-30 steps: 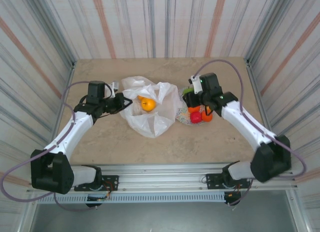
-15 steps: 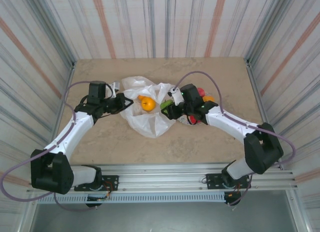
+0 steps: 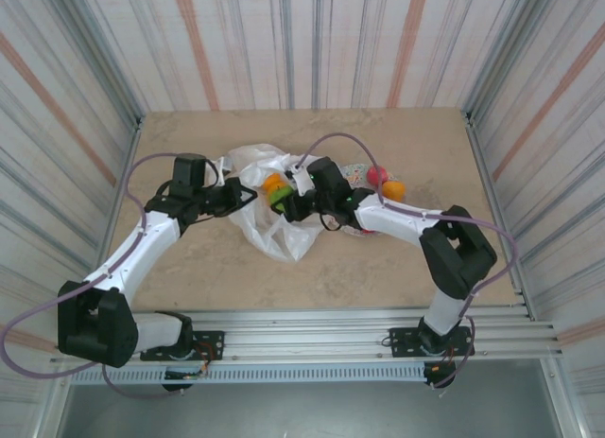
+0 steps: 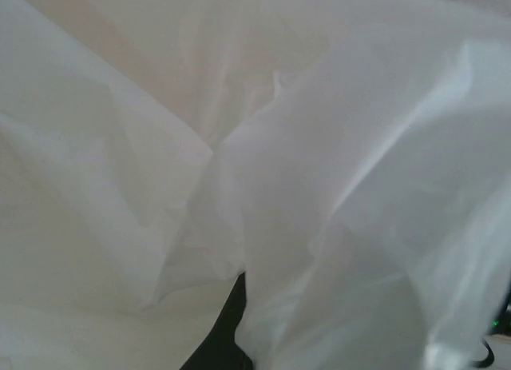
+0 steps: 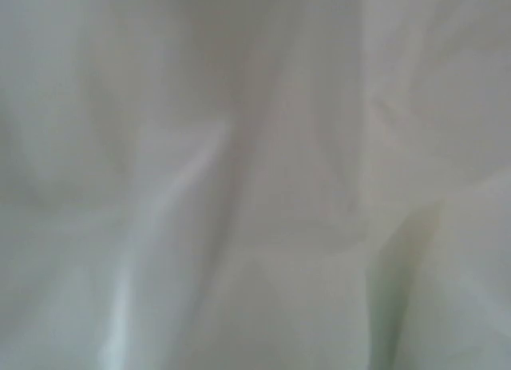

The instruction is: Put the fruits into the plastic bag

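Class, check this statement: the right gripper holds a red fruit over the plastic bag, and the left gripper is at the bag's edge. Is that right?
No. The fruit at the right gripper is the green fruit, not a red one; the top external view shows it. The rest stands: it is over the plastic bag, with the left gripper at the bag's edge.

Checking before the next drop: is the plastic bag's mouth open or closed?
Open: from above the plastic bag gapes, an orange fruit visible inside, the left gripper at its rim.

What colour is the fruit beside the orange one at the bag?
The fruit is green, clearest in top external view.
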